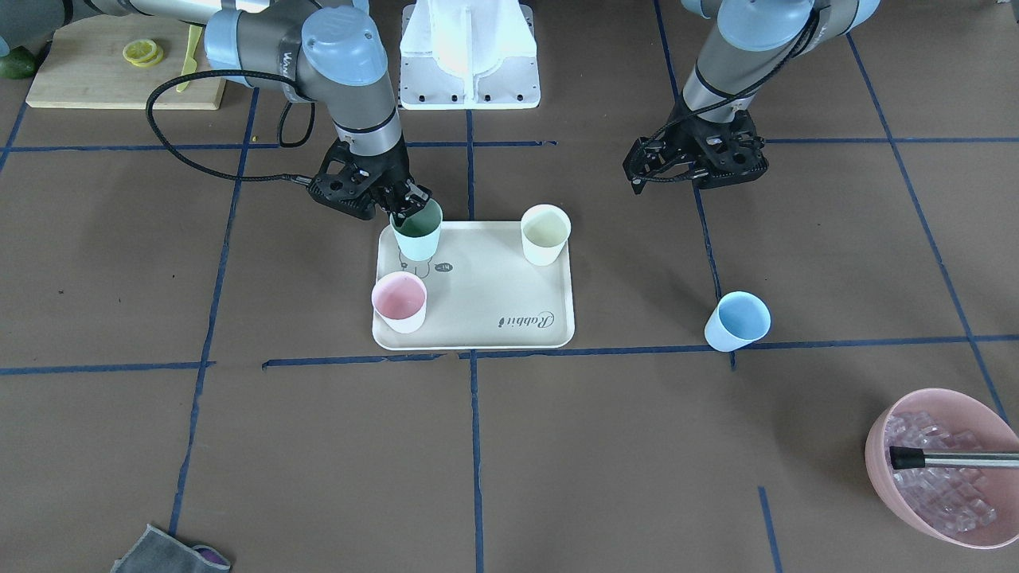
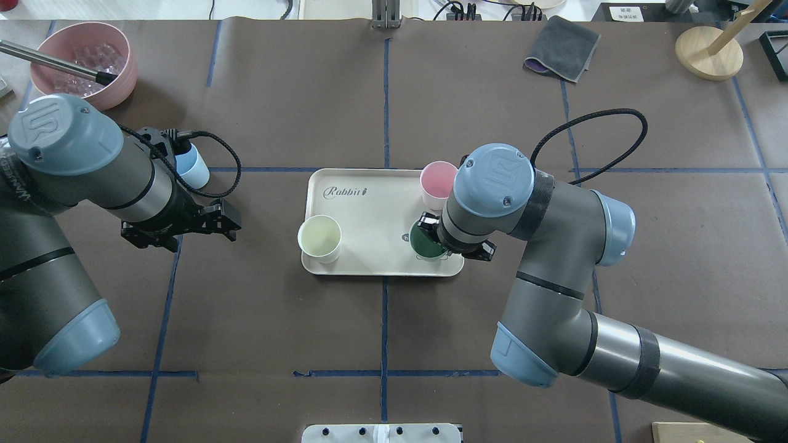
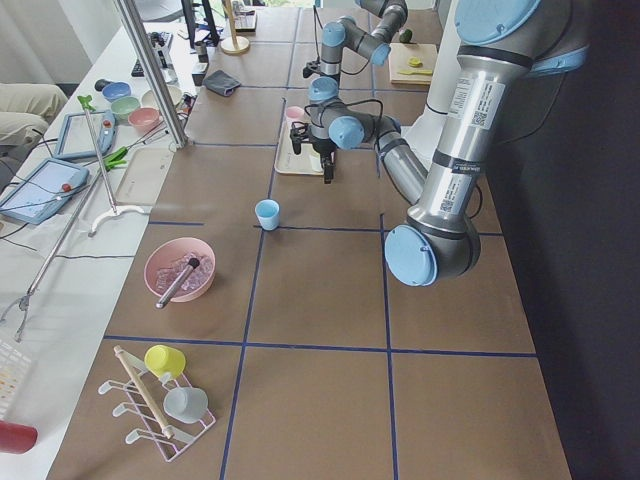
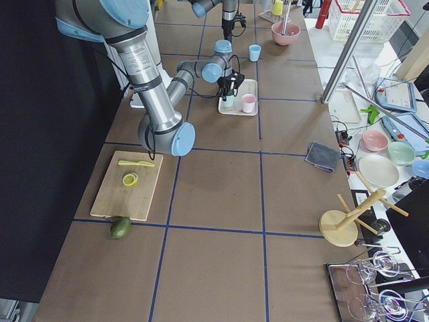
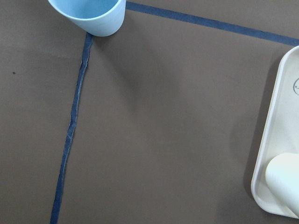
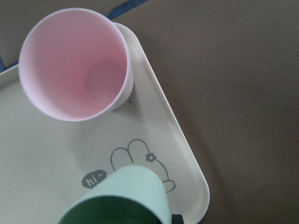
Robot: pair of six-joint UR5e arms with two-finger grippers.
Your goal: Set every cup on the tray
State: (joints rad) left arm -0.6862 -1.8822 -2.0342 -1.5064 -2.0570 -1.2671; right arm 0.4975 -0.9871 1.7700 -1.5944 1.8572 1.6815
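Observation:
The cream tray lies mid-table, also in the overhead view. On it stand the pink cup, the pale yellow cup and the mint green cup. My right gripper is shut on the mint green cup's rim, over the tray's rabbit drawing. The light blue cup stands on the table off the tray. My left gripper hovers open and empty on the robot's side of the blue cup.
A pink bowl of clear cubes with a metal tool in it sits at the far corner on my left. A wooden cutting board lies by my right arm's base. A grey cloth and a wooden stand lie far right.

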